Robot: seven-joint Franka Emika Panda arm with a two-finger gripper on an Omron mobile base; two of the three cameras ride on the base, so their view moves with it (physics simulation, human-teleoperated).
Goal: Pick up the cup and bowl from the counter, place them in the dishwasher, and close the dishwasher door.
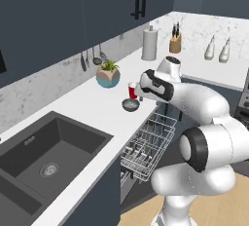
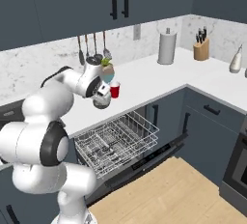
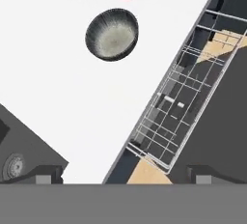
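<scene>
Arm is bent over w/ the elbow up, forearm reaching out across the counter [image 1: 73,108], and the hand hangs above the bowl [image 1: 130,104], pointing down at the worktop. Gripper [image 3: 123,177] is spread fully wide, nothing in it, the tips barely poke up at the bottom of the hand view. The bowl sits upright on the counter close to the front edge, and the cup [image 1: 133,90] is right beside it on the side away from the sink, nearly touching afaict. The teal plant pot [image 1: 108,77] is further back from the bowl toward the wall, w/ bare white top all around, so plenty of room on the sink [image 1: 48,157] side. The dishwasher [image 2: 120,146] is open just below the bowl's edge of the counter, wire rack [image 2: 116,141] pulled right out and the dishwasher door [image 2: 144,160] dropped flat under it. The right base view shows the door and wood floor past it; in the left base view the arm covers most of that, but you get the sink basins. The hand view looks straight into the bowl, grey inside, w/ only a red sliver of cup at the top edge.
</scene>
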